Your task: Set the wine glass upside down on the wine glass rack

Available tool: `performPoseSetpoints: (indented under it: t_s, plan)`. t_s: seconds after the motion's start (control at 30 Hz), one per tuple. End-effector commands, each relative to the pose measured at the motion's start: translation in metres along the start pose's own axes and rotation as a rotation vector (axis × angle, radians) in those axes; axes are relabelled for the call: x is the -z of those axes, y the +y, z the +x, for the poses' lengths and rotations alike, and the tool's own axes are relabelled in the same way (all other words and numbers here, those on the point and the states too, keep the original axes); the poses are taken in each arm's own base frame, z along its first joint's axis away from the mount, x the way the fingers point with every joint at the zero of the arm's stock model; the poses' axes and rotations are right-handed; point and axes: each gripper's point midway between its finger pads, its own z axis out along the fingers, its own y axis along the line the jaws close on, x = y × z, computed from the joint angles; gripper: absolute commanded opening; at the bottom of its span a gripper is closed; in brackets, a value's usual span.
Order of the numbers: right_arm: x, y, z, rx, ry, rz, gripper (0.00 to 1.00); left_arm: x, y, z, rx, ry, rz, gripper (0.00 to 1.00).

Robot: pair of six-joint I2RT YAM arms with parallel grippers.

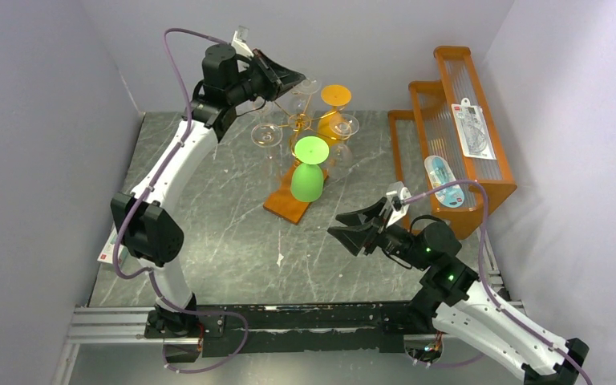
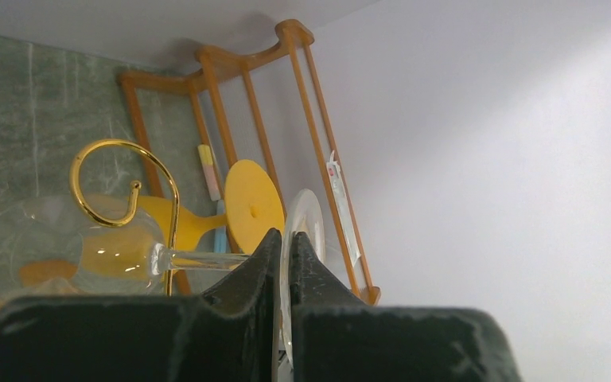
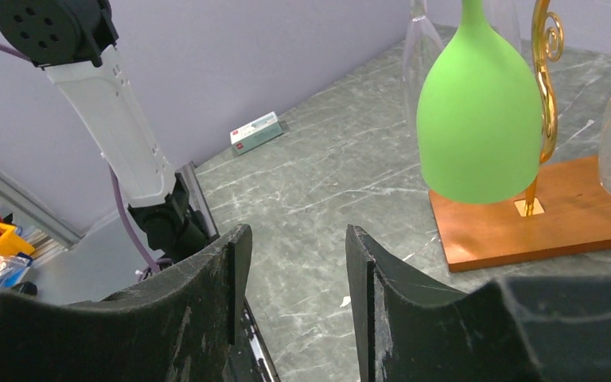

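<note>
The wine glass rack, a gold wire tree on an orange-brown wooden base, stands at the back middle of the table. My left gripper is raised at the rack's top, shut on the round foot of a clear wine glass. The glass's stem runs sideways to its bowl, close beside a gold curled arm; I cannot tell whether they touch. A green glass and an orange glass hang upside down on the rack. My right gripper is open and empty, well above the table, near the base.
Two more clear glasses hang on the rack. A larger orange stepped wooden shelf with packets stands at the back right. A small box lies by the left wall. The left arm shows in the right wrist view.
</note>
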Motion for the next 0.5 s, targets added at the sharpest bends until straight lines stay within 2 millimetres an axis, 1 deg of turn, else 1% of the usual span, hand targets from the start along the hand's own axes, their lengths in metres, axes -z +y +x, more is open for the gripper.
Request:
performPoseSetpoints:
  t_s: [0.0, 0.13, 0.23, 0.4, 0.47]
  plan:
    - [0.003, -0.005, 0.009, 0.003, 0.017, 0.021, 0.51, 0.0, -0.029, -0.011, -0.037, -0.064, 0.083, 0.05]
    - [0.002, -0.006, 0.01, 0.0, 0.02, 0.021, 0.51, -0.01, -0.024, -0.017, -0.051, -0.079, 0.057, 0.05]
    - [0.002, -0.005, 0.01, 0.0, 0.023, 0.018, 0.51, -0.017, -0.024, -0.018, -0.039, -0.071, 0.066, 0.05]
    - [0.004, -0.004, 0.006, 0.003, 0.003, 0.021, 0.51, -0.027, -0.015, -0.018, -0.012, -0.064, 0.055, 0.05]
    - [0.005, -0.005, 0.007, 0.002, 0.006, 0.025, 0.51, -0.029, -0.014, -0.02, -0.007, -0.075, 0.05, 0.05]
